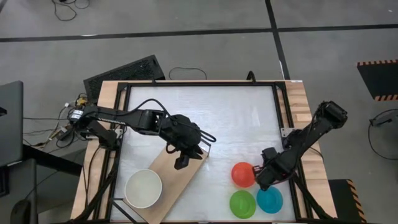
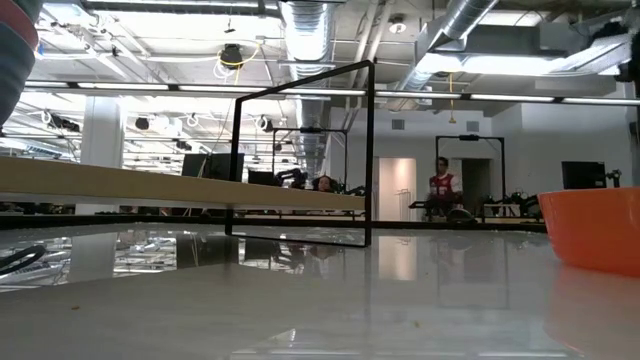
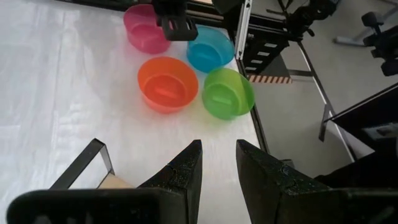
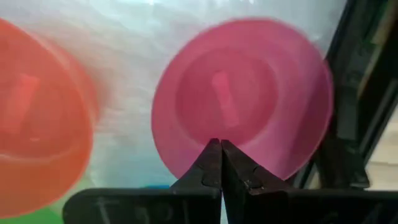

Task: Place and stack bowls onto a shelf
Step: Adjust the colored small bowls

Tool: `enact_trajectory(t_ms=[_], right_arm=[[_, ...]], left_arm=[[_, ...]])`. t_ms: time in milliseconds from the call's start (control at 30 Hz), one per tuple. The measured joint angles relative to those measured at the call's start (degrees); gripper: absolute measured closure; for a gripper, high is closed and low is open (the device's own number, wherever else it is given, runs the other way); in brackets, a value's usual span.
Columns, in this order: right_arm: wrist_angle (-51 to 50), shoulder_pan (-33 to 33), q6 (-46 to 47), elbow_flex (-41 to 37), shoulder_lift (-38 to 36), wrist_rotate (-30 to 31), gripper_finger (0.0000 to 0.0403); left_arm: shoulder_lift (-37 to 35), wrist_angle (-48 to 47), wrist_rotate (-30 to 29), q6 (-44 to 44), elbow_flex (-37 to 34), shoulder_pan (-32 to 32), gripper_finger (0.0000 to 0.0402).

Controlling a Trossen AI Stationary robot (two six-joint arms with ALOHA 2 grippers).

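Magenta bowl [image 4: 242, 99] sits on the table beside the red bowl [image 4: 37, 112], with your right gripper [image 4: 220, 163] closed and empty above it; open and line up to grasp its rim.

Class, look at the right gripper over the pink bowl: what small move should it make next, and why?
Probably open and line up on the pink bowl's rim to grasp it. The right gripper appears shut but empty above the bowl, and the bowl sits beside the red bowl, away from the shelf.
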Motion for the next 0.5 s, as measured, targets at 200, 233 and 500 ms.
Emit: enact_trajectory(t_ms=[200,233,500], right_arm=[[9.29,-0.37,0.37,-4.38,0.04,-0.16,0.0384],[10.6,-0.73,0.34,-4.73,0.04,0.01,0.0384],[17.34,-5.52,-8.16,-5.15,0.04,3.43,0.0384]], left_arm=[[0.02,0.02,-0.16,1.01,0.0,0.15,0.0317],[0.02,-0.01,-0.16,1.01,0.0,0.15,0.0317],[0.02,-1.45,-0.4,1.06,-0.04,0.33,0.0317]])
